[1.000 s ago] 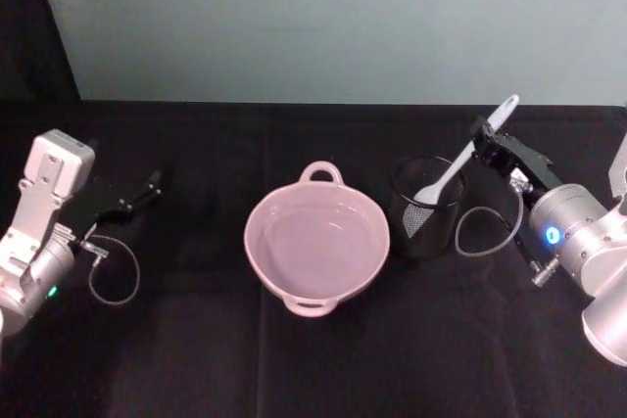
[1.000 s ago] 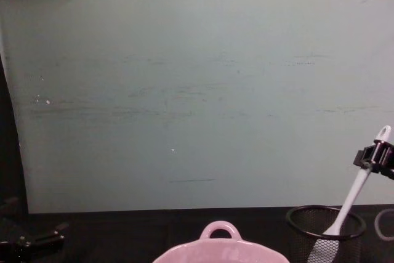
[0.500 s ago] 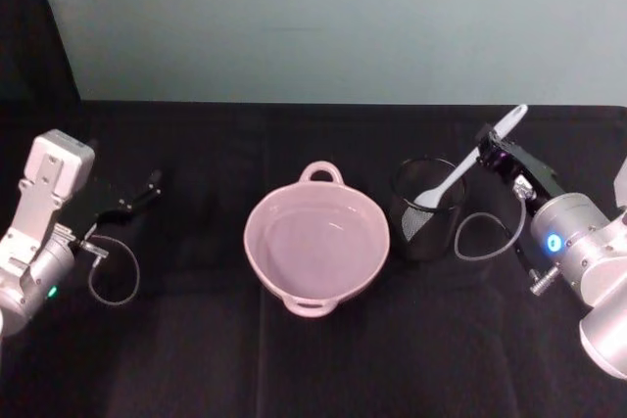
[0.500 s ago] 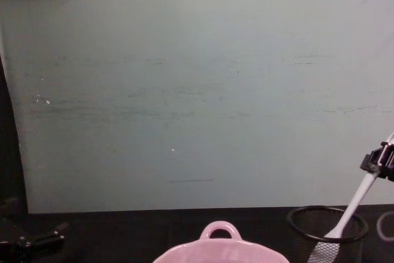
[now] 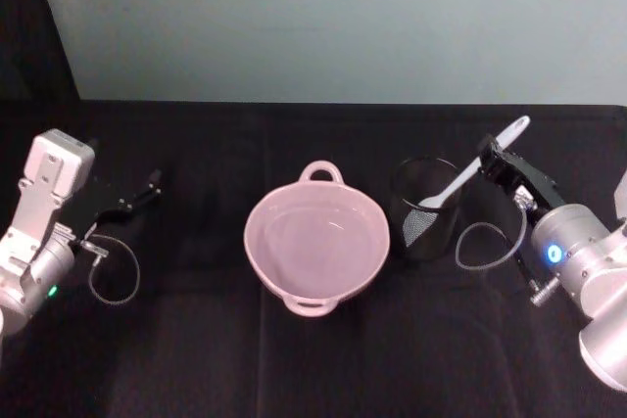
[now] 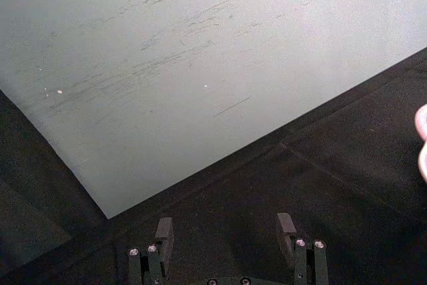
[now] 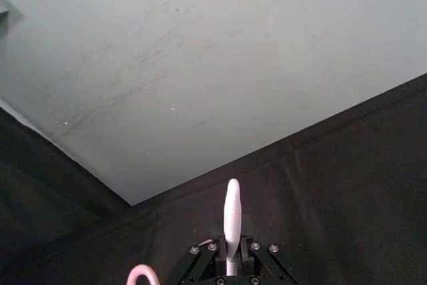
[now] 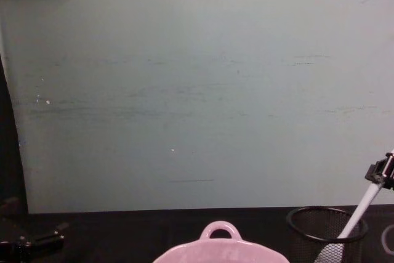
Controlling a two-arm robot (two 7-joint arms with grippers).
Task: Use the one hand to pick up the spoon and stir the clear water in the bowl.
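Right gripper (image 5: 493, 157), at the table's right side, is clamped on the upper handle of the spoon (image 5: 460, 178); the right wrist view shows the handle's rounded end (image 7: 231, 211) standing up between the closed fingers. Spoon shaft slants down to the left, its bowl end resting inside the black wire-mesh cup (image 5: 425, 208), as the chest view confirms (image 8: 360, 214). Just left of the cup, near but not touching it, sits the pale pink bowl (image 5: 316, 242) at table centre, holding clear water, loop handle toward the far wall. Left gripper (image 5: 137, 195) is parked low at the table's left edge, its fingers (image 6: 164, 231) spread apart with nothing between them. Beyond the black tablecloth (image 5: 196, 340) rises a pale green wall (image 8: 197, 90).
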